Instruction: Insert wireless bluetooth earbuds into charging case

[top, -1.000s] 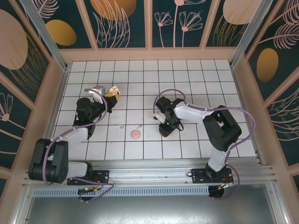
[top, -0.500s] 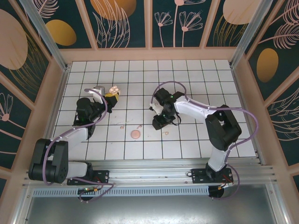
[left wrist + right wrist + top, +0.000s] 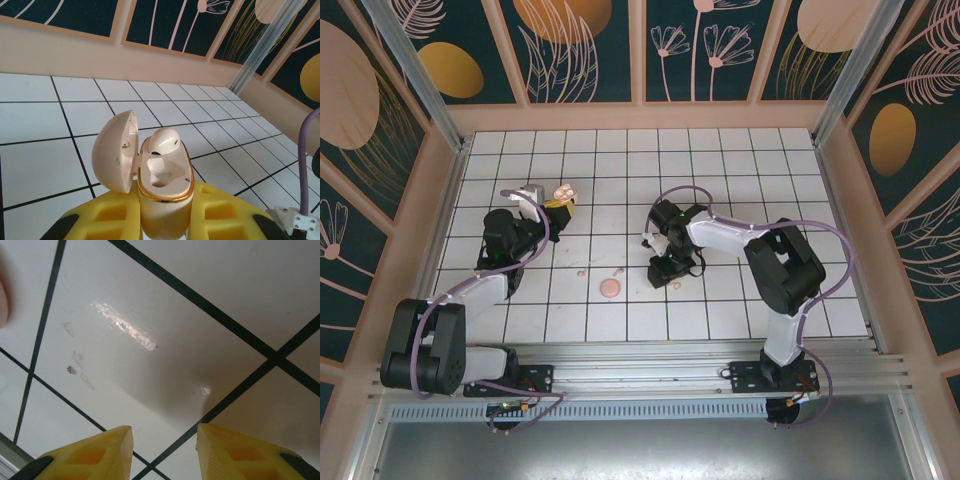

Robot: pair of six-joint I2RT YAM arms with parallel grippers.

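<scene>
White tiled counter point(image 3: 740, 160) with a black grid, boxed in by tan-framed walls point(image 3: 720, 50) of dark panels with gold and pink leaf and flower drawings, and slanted metal posts point(image 3: 415, 70) in the back corners. A small round pink disc point(image 3: 609, 288) lies flat on a tile toward the near middle, and a metal rail point(image 3: 650, 360) runs along the near edge. Up close, one tile has a shiny smear and some small scuffs point(image 3: 125, 330).
</scene>
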